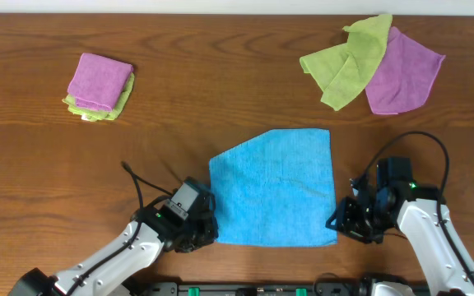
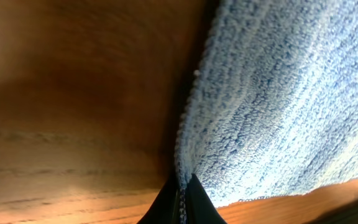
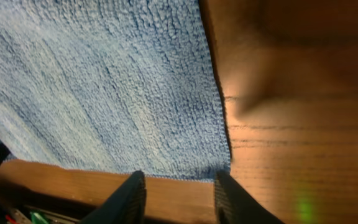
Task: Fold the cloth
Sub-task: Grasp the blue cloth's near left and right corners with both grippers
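Counter point(image 1: 220, 82) of dark brown wood filled the overhead view, with everything lying flat on it. The cloth point(image 1: 274, 189), bright sky-blue, lay spread near the front edge between the two arms; its far-left corner was cut off by a slanted edge, and whether that corner was tucked under could not be told. The left arm point(image 1: 113, 255) reached in from the front left to the cloth's near-left side, and the right arm point(image 1: 434, 238) reached in from the front right to its near-right corner. Well apart from these, at the far right, a rumpled lime-green cloth point(image 1: 348, 62) lay partly over the left side of a rumpled purple cloth point(image 1: 406, 74). At the far left sat a folded purple cloth point(image 1: 99, 80) on top of a folded green cloth point(image 1: 97, 111), whose edge showed below it. The left pincer point(image 2: 182, 180) was clamped tight on the cloth's left edge, the nap pinched between its dark fingertips close above the wood. The right pincer point(image 3: 179, 177) stood narrowly parted, its two fingers apart over the cloth's near edge beside the corner, gripping nothing.
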